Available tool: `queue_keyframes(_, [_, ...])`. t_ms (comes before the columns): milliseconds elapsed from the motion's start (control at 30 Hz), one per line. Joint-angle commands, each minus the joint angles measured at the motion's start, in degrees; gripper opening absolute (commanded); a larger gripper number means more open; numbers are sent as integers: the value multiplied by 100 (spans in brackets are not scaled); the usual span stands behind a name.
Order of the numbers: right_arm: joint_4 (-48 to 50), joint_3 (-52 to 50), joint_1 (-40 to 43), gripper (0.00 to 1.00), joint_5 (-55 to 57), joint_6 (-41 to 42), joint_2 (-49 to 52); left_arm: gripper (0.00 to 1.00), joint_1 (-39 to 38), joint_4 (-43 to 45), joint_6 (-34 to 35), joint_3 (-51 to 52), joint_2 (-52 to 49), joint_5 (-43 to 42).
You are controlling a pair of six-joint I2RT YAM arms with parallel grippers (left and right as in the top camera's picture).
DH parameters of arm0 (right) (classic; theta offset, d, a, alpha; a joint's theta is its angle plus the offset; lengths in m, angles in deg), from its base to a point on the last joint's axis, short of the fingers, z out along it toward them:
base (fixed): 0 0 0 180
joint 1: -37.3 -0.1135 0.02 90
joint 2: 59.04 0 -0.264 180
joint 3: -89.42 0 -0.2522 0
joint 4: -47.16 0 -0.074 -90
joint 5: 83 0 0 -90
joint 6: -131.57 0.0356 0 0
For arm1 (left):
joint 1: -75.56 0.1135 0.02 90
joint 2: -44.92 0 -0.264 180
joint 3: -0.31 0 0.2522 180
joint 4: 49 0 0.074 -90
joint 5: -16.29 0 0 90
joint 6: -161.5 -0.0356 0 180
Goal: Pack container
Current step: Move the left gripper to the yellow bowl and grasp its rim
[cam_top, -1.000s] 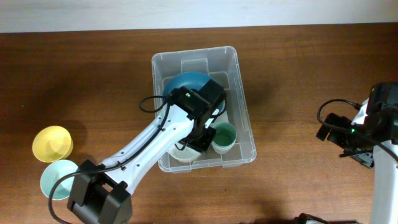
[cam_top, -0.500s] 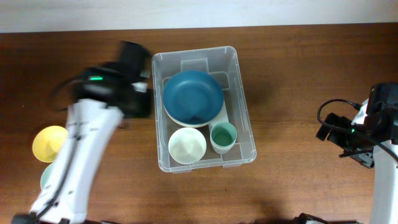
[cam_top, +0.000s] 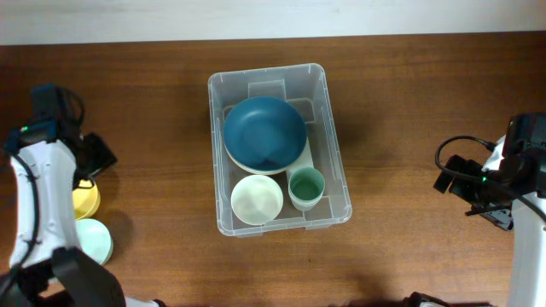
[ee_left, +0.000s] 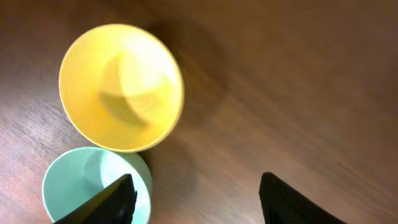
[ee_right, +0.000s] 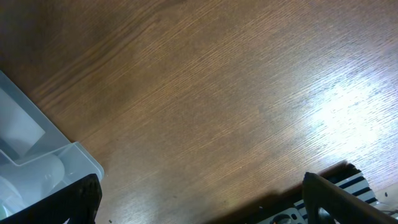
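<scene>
The clear container (cam_top: 335, 145) stands mid-table and holds a dark blue bowl (cam_top: 264, 133), a cream bowl (cam_top: 257, 199) and a green cup (cam_top: 306, 188). A yellow bowl (cam_top: 86, 201) (ee_left: 121, 87) and a mint bowl (cam_top: 95, 240) (ee_left: 93, 186) sit at the far left. My left gripper (cam_top: 90, 153) (ee_left: 198, 202) hangs open and empty above the wood beside these two bowls. My right gripper (cam_top: 456, 183) (ee_right: 202, 199) is open and empty at the right, over bare table. A corner of the container (ee_right: 37, 158) shows in the right wrist view.
The wooden table (cam_top: 409, 102) has a pale wall strip along its far edge. A black-and-white striped part (ee_right: 348, 180) lies at the right wrist view's lower edge.
My left arm has swung out of the container and far to the left, now above the yellow and mint bowls. The cream bowl stays in the container. The right arm has not moved.
</scene>
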Motion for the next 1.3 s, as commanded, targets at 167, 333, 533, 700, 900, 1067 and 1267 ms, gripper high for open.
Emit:
queue_keyframes(167, [-7,-4,-39,99,-11,-42,4,71,264,603,55,208,-1067,-59])
queue_keyframes(333, [-22,-4,-39,99,-11,-44,4,71,289,822,57,208,-1644,225])
queue_keyframes(533, [-15,-4,-39,99,-9,-44,4,68,328,844,55,208,-2050,275])
queue_keyframes(700, [-20,-4,-39,99,-9,-44,4,33,321,868,55,205,-2063,229])
queue_keyframes(900, [-17,-4,-39,99,-9,-44,4,2,321,859,50,96,-2057,24])
queue_keyframes(1067, [-20,-7,-39,99,-9,-44,4,1,251,669,-247,-286,-1884,-481])
queue_keyframes(1267, [-11,-4,-39,99,-9,-44,4,1,-715,-35,-748,-953,-684,-1126])
